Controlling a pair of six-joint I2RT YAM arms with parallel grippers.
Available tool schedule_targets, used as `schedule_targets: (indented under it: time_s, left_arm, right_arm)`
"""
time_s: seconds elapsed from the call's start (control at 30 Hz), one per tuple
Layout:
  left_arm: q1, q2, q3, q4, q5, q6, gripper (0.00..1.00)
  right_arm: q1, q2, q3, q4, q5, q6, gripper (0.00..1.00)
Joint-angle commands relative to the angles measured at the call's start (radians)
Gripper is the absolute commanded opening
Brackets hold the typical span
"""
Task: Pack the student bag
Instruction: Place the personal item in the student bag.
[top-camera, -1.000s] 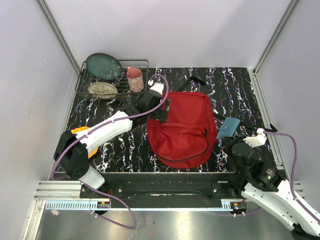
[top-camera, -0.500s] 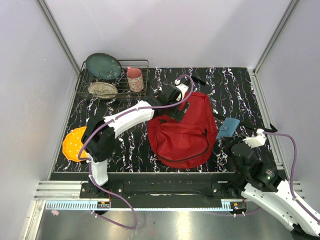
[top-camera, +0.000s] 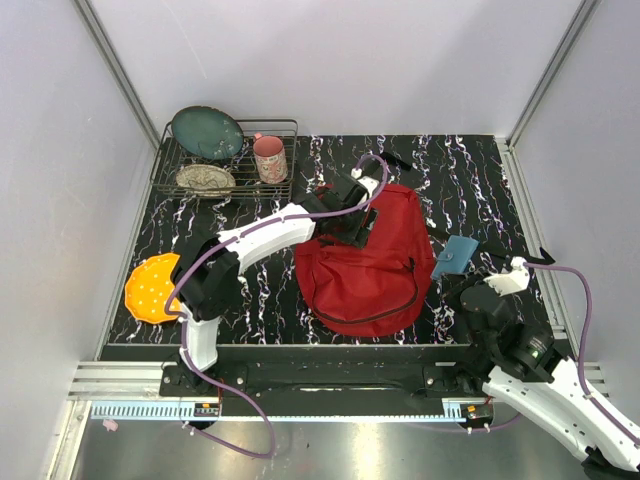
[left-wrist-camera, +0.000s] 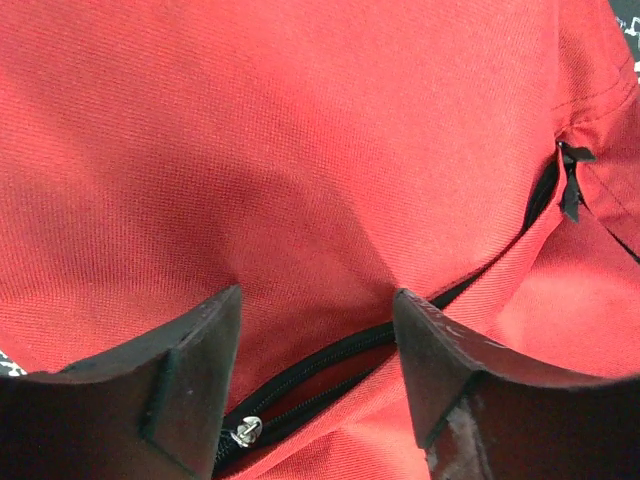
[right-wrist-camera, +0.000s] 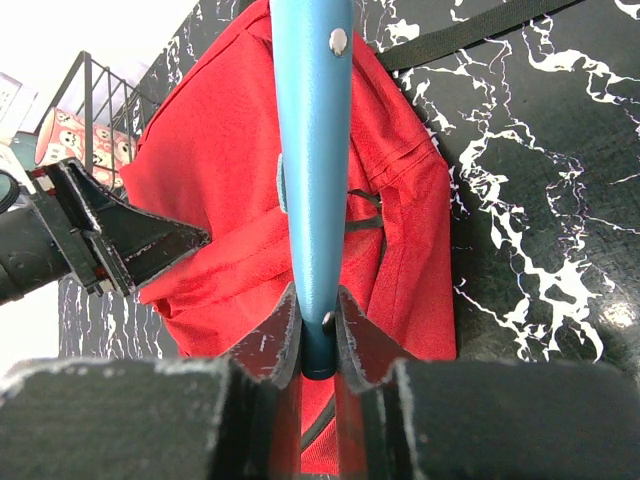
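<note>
- The student bag (top-camera: 365, 265) lies flat in the middle of the table (top-camera: 470, 180). Its red fabric looks soft and light and will likely sag when pulled.
- The zipper pull (left-wrist-camera: 246, 431) seems a good place to hold.
- The left gripper (left-wrist-camera: 318, 300) hangs open above the zipper (left-wrist-camera: 330, 350), and the right gripper (right-wrist-camera: 316, 330) is closed on a teal wallet (right-wrist-camera: 312, 150).

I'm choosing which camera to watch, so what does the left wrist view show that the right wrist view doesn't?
Only the left wrist: a close look at the black zipper and its silver pull, framed by the open left gripper. Only the right wrist: the right gripper shut on a blue case, plus a wire rack holding a pink mug. Both: the red student bag and the left gripper.
</note>
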Motion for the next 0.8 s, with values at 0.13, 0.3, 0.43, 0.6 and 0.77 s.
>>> schedule_targets:
  time_s: [0.13, 0.3, 0.43, 0.6, 0.77]
  left_arm:
    - [-0.006, 0.005, 0.003, 0.049, 0.036, -0.024, 0.28]
    - [-0.006, 0.007, 0.019, 0.053, 0.045, -0.018, 0.04]
    - [-0.004, 0.016, 0.03, 0.052, 0.051, -0.012, 0.0]
    - [-0.006, -0.004, 0.027, 0.058, 0.068, -0.024, 0.6]
    - [-0.029, -0.029, -0.022, 0.079, 0.097, 0.024, 0.75]
  right_arm:
    - [-0.003, 0.038, -0.003, 0.072, -0.012, 0.009, 0.1]
    - [-0.003, 0.044, -0.004, 0.086, -0.021, 0.0, 0.11]
    - [-0.003, 0.058, -0.007, 0.102, -0.036, -0.001, 0.11]
    - [-0.001, 0.064, -0.01, 0.112, -0.048, -0.001, 0.11]
    - [-0.003, 0.066, -0.016, 0.122, -0.05, 0.0, 0.11]
